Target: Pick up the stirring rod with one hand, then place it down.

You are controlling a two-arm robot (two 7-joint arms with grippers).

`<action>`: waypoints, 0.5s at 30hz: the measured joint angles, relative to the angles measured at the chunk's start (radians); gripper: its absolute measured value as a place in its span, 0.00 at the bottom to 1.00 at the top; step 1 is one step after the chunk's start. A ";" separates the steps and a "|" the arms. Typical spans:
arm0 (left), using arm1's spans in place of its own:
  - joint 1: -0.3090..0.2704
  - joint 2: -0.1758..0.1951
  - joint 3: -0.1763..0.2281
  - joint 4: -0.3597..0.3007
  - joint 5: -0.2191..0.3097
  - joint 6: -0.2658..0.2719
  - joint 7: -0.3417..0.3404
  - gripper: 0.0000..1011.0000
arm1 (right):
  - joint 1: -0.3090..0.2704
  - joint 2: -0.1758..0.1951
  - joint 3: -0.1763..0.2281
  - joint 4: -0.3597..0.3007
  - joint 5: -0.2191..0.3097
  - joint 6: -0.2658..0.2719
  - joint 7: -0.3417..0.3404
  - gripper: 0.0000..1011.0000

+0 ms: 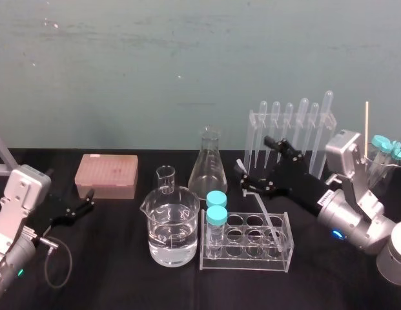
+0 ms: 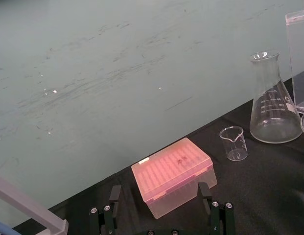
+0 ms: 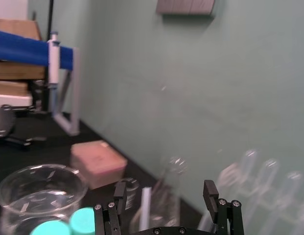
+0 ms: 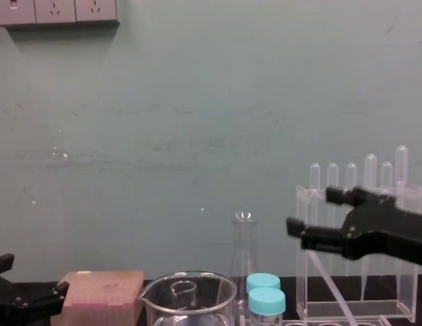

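My right gripper (image 1: 254, 163) hangs above the back of the clear tube rack (image 1: 246, 262), reaching in from the rack's right side. Its fingers (image 3: 209, 192) are spread wide and clamp nothing.

The stirring rod (image 1: 268, 221) stands slanted in the rack. Its lower end sits in a well at the rack's front right. Its upper end leans up and away toward the rack's back left, where it rises between my open fingers. In the right wrist view the rod (image 3: 145, 208) stands closer to one finger than the other. I cannot tell whether it touches that nearer one. From the chest view the rod (image 4: 329, 285) slants below my right gripper (image 4: 310, 209).

Two teal-capped tubes (image 1: 216, 208) stand in the rack's left end. A large beaker (image 1: 173, 227) with water in it sits just left of the rack. A small beaker (image 1: 165, 178) and a conical flask (image 1: 208, 165) stand behind the rack, to its left. A pipette stand (image 1: 290, 126) rises behind the rack's right end.

My left gripper (image 1: 89, 199) rests low, well to the left of the rack. It is beside a pink tip box (image 1: 106, 175), and its fingers (image 2: 115, 193) are apart and empty.
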 joint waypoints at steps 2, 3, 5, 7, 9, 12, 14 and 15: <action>0.000 0.000 0.000 0.000 0.000 0.000 0.000 0.99 | 0.014 -0.008 -0.002 0.015 0.032 0.054 0.044 0.99; 0.000 0.000 0.000 0.000 0.000 0.000 0.000 0.99 | 0.014 -0.008 -0.002 0.015 0.032 0.054 0.044 0.99; 0.000 0.000 0.000 0.000 0.000 0.000 0.000 0.99 | 0.024 -0.014 -0.003 0.026 0.054 0.103 0.075 0.99; 0.000 0.000 0.000 0.000 0.000 0.000 0.000 0.99 | 0.029 -0.019 -0.003 0.034 0.068 0.139 0.094 0.99; 0.000 0.000 0.000 0.000 0.000 0.000 0.000 0.99 | 0.031 -0.024 -0.001 0.038 0.076 0.172 0.103 0.99; 0.000 0.000 0.000 0.000 0.000 0.000 0.000 0.99 | 0.031 -0.029 0.003 0.041 0.078 0.209 0.105 0.99; 0.000 0.000 0.000 0.000 0.000 0.000 0.000 0.99 | 0.030 -0.031 0.008 0.043 0.080 0.226 0.105 0.99; 0.000 0.000 0.000 0.000 0.000 0.000 0.000 0.99 | 0.030 -0.031 0.008 0.043 0.080 0.226 0.105 0.99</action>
